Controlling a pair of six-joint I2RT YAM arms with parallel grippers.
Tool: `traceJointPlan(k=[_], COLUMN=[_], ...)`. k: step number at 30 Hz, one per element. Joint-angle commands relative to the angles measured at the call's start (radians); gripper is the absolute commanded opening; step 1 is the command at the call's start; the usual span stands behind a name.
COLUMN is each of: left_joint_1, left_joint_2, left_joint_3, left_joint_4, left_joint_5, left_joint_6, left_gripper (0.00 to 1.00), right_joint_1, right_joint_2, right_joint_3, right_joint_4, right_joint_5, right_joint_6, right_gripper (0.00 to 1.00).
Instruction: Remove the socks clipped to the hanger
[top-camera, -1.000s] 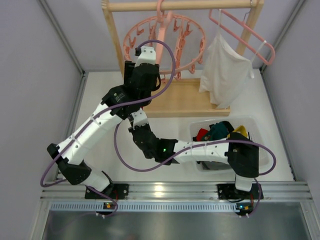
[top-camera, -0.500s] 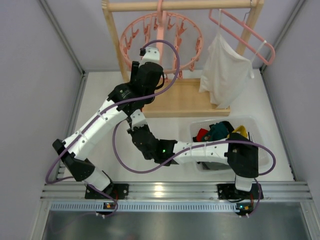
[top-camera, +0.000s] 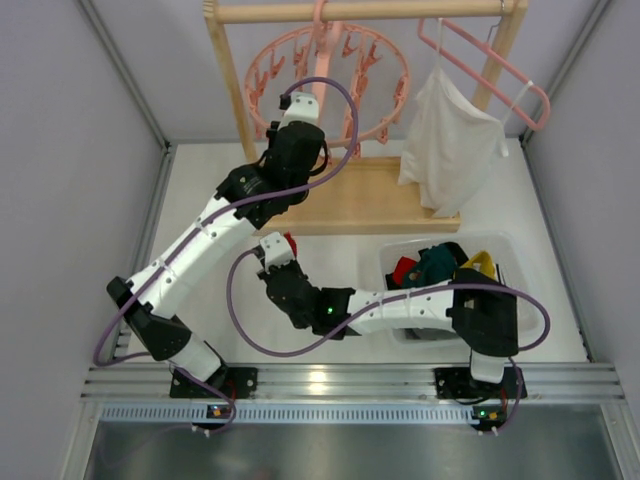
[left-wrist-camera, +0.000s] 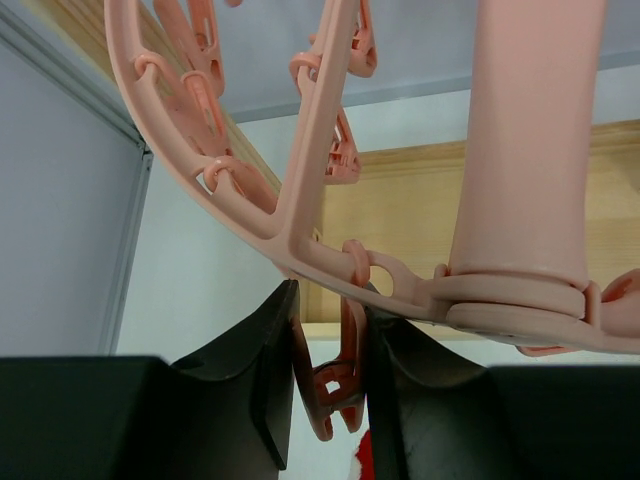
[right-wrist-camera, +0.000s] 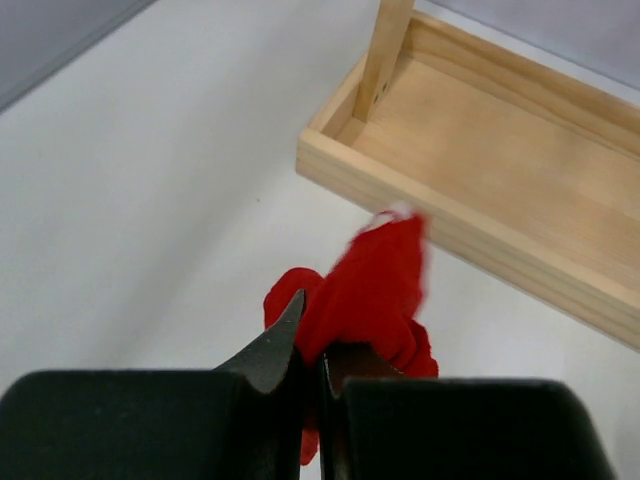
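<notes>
Pinching the red sock (right-wrist-camera: 375, 285) tight, my right claw (right-wrist-camera: 312, 365) holds it over the table (right-wrist-camera: 150, 180) near the wooden base (right-wrist-camera: 520, 170). My left claw (left-wrist-camera: 328, 340) sits narrow, squeezing a clip (left-wrist-camera: 335, 390) under the hanger (left-wrist-camera: 290, 245).

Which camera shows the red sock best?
The right wrist view: the red sock fills the middle, pinched in the right end effector. The top external view shows only a small red bit by that wrist; the left wrist view shows just a red sliver at its bottom edge.
</notes>
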Motion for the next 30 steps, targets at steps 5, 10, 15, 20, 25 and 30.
traceJointPlan(k=[5,10,15,20,25,30], left_joint_1=[0.009,0.009,0.009,0.009,0.009,0.009], left_joint_2=[-0.019,-0.065,-0.111,-0.243,-0.462,-0.703], left_joint_3=[0.014,-0.005,-0.028,-0.148,-0.355,-0.531], left_joint_4=[0.027,0.028,0.027,0.024,0.022,0.019], left_joint_5=[0.024,0.053,0.097,0.122,0.123,0.165], left_joint_6=[-0.035,-0.065,-0.094,-0.128,-0.191,-0.236], left_gripper=[0.40,0.61,0.71,0.98,0.98,0.98], right_joint_1=[0.030,0.030,-0.017,-0.048,-0.128,-0.238], right_joint_2=[-0.168,-0.378,-0.553,-0.716,-0.938,-1.073], right_joint_3=[-0.149,-0.284,-0.367,-0.398,-0.461,-0.522], right_joint_4=[-0.050,-0.202,-0.349,-0.501,-0.653,-0.754], right_joint_5=[-0.073,-0.127,-0.153,-0.161,-0.168,-0.193], right_joint_6=[0.032,0.088,0.105,0.099,0.131,0.177], right_gripper=[0.00,0.00,0.00,0.00,0.00,0.00])
